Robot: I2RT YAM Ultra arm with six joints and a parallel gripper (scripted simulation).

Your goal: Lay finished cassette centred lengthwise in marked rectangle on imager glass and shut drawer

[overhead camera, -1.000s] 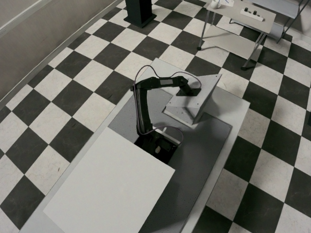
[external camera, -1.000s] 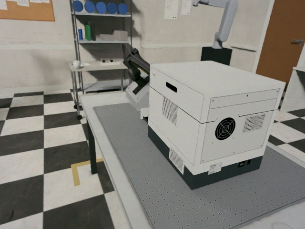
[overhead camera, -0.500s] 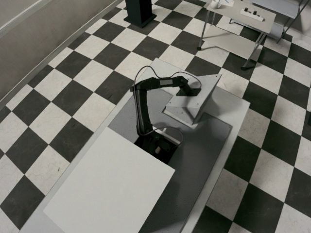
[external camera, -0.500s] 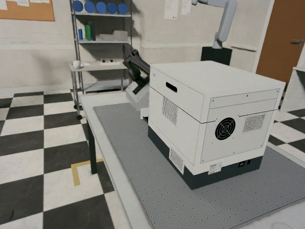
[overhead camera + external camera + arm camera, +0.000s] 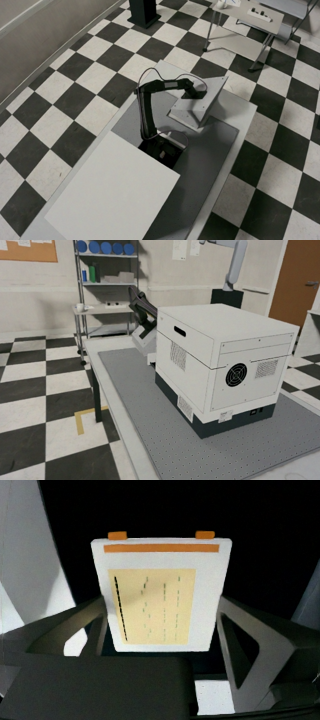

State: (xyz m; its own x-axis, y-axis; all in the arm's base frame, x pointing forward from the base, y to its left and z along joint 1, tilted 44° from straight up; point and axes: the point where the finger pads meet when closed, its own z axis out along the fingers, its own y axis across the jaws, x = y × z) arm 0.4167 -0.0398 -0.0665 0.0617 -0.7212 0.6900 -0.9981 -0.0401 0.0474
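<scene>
My gripper (image 5: 161, 600) (image 5: 162, 154) is shut on the finished cassette (image 5: 152, 562), a white plate with a tan gel window, an orange stripe and two orange tabs at its far end. In the wrist view the cassette hangs over the dark inside of the drawer (image 5: 270, 540); no corner marks show. The gel imager IM (image 5: 111, 186) (image 5: 219, 356) is a big white box on a dark base. In the top view the arm (image 5: 146, 111) reaches down into the dark open drawer (image 5: 146, 147) at IM's front. In the exterior view IM hides the gripper.
The arm's base sits on a grey wedge mount (image 5: 196, 108) (image 5: 144, 342) behind the drawer. A grey perforated board (image 5: 206, 160) (image 5: 144, 405) bears IM. A cart (image 5: 245, 15) (image 5: 103, 309) and a black pedestal (image 5: 143, 12) stand on the floor beyond the table.
</scene>
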